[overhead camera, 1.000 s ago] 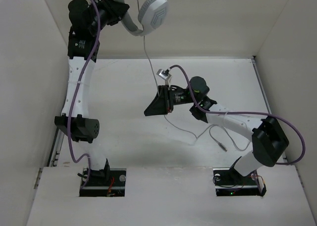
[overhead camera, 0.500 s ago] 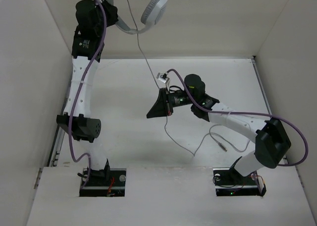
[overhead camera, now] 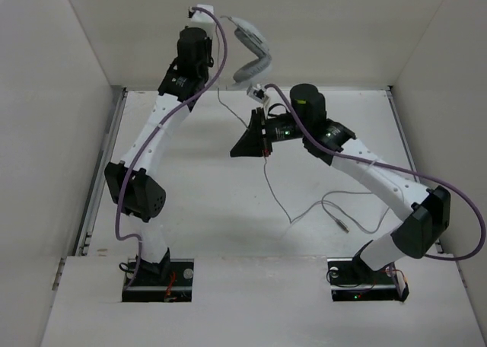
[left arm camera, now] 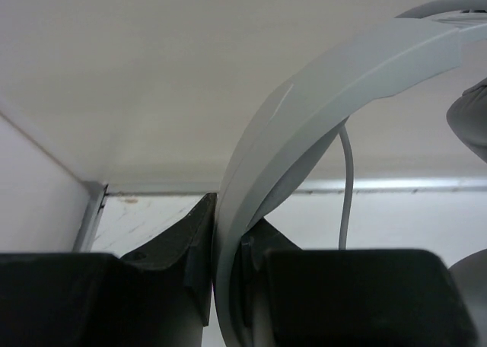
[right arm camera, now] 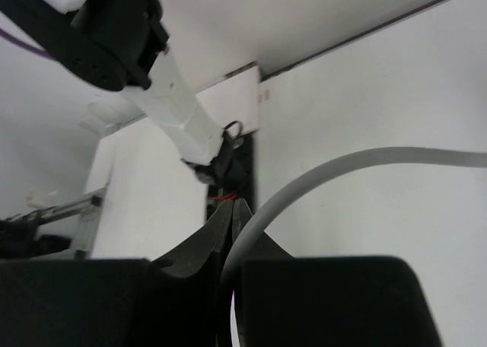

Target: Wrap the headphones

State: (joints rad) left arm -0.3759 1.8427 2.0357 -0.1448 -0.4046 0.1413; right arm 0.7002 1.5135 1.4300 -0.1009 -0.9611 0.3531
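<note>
My left gripper (left arm camera: 227, 249) is shut on the light grey headband of the headphones (left arm camera: 304, 103), and part of a padded earcup (left arm camera: 472, 119) shows at the right edge. In the top view the headphones (overhead camera: 255, 46) hang high at the back centre, off the table. Their thin grey cable (overhead camera: 275, 198) drops through my right gripper (overhead camera: 245, 141), trails over the table and ends in a small plug (overhead camera: 344, 227). In the right wrist view my gripper (right arm camera: 235, 219) is shut on the cable (right arm camera: 358, 164), which arcs away to the right.
White walls close in the table (overhead camera: 198, 202) at the back and on both sides. The two arm bases (overhead camera: 156, 275) sit in cut-outs at the near edge. Thick purple arm cables (overhead camera: 456, 202) loop beside each arm.
My left arm turned the headphones and lowered them at the back centre. The right gripper closed on the cable and moved towards the back.
</note>
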